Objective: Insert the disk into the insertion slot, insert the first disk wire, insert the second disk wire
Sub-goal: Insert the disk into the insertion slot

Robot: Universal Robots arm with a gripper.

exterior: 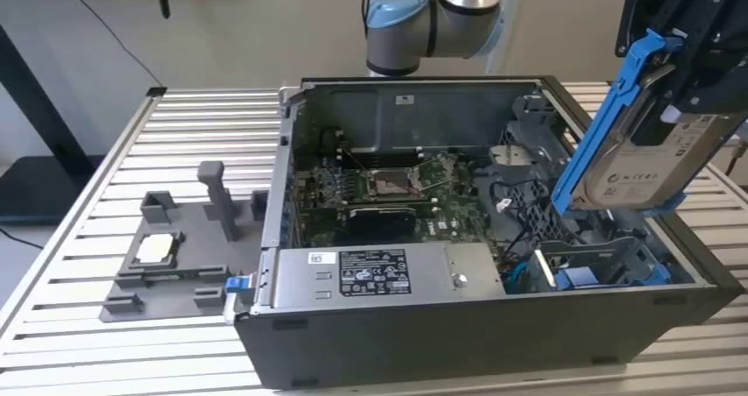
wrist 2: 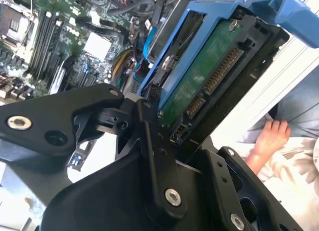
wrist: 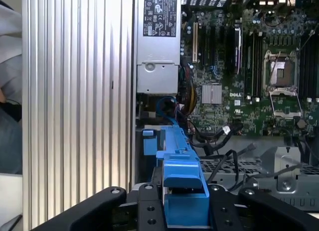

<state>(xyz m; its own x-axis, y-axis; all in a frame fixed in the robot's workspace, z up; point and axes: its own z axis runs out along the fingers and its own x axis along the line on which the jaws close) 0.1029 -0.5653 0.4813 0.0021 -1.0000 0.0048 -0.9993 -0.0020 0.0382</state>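
Claw (exterior: 688,67): pressed onto the disk (exterior: 649,164), one finger on each flat face; grip is on the upper part of the drive. In the first wrist view the fingers (wrist: 144,198) flank the blue carrier frame.

Disk pos.: in the air, clear of the counter (exterior: 199,133), above the end of the computer case (exterior: 468,352) nearest the counter edge on the exterior view's right. Drive hangs near upright, tilted, label face outward. The second wrist view shows its green circuit board and connectors (wrist 2: 199,86).

Insertion slot (exterior: 590,272): grey metal w/ blue plastic, inside the case at that same end, below the disk's lower edge. Disk and slot are apart; the drive isn't seated.

Case lies open side up on the counter. Inside: mobo (exterior: 386,186) at centre, PSU (exterior: 386,273) along the near wall.

Grey fixture (exterior: 164,269) sits on the counter beside the case, toward the exterior view's left.

A person's hand (wrist 2: 271,136) appears past the disk in the second wrist view.
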